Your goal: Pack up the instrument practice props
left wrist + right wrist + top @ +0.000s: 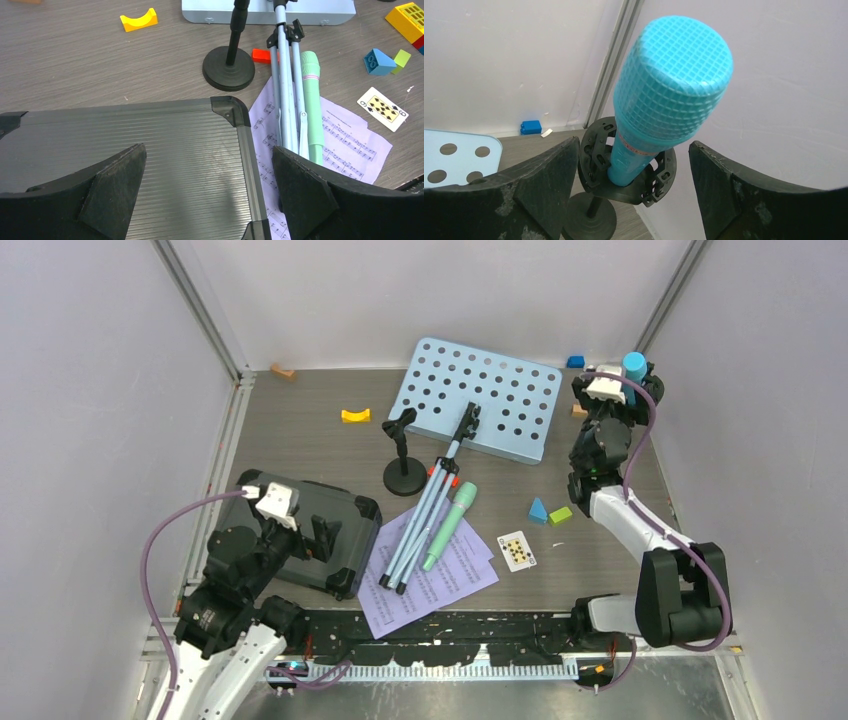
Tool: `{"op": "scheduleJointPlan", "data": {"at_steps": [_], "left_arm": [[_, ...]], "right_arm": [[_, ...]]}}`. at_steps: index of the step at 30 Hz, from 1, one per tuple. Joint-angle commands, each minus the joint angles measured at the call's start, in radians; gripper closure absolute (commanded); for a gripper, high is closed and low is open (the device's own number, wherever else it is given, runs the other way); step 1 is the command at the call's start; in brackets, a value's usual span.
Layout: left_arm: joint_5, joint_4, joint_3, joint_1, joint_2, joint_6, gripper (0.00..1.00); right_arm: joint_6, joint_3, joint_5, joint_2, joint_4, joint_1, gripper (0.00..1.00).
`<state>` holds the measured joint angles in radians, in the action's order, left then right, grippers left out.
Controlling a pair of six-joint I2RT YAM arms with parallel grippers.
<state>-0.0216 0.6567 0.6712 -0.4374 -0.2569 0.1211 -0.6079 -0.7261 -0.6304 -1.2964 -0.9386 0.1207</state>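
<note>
Left gripper (207, 150) low, arm folded, jaws wide. Right gripper (634, 145) held far out, jaws spread, apparently gripping nothing.

Your grey table (300, 440) carries: dark case (352, 515) near left, lilac pages (455, 575) near centre, pale blue rack (500, 390) far centre, black pole base (405, 478) mid-table, playing card (517, 551), blue block (539, 511) and green block (560, 515) to the right.
</note>
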Motion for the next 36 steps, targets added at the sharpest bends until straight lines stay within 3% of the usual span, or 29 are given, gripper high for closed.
{"op": "scheduleJointPlan", "data": {"at_steps": [1, 11, 20, 23, 36], "left_arm": [[0.053, -0.010, 0.019, -0.001, -0.010, -0.019, 0.00], [0.078, -0.013, 0.012, -0.001, 0.014, -0.027, 0.00], [0.097, -0.016, 0.011, -0.001, 0.017, -0.034, 0.00], [0.104, -0.019, 0.007, -0.001, 0.022, -0.038, 0.00], [0.092, -0.018, 0.005, -0.001, 0.036, -0.044, 0.00]], "right_arm": [[0.010, -0.066, 0.028, -0.008, -0.076, -0.007, 0.16], [-0.019, -0.122, 0.039, -0.020, -0.047, -0.012, 0.22], [-0.021, -0.134, 0.054, -0.032, -0.042, -0.024, 0.33], [-0.020, -0.139, 0.060, -0.035, -0.037, -0.030, 0.43], [-0.005, -0.155, 0.075, -0.041, -0.021, -0.045, 0.70]]}}
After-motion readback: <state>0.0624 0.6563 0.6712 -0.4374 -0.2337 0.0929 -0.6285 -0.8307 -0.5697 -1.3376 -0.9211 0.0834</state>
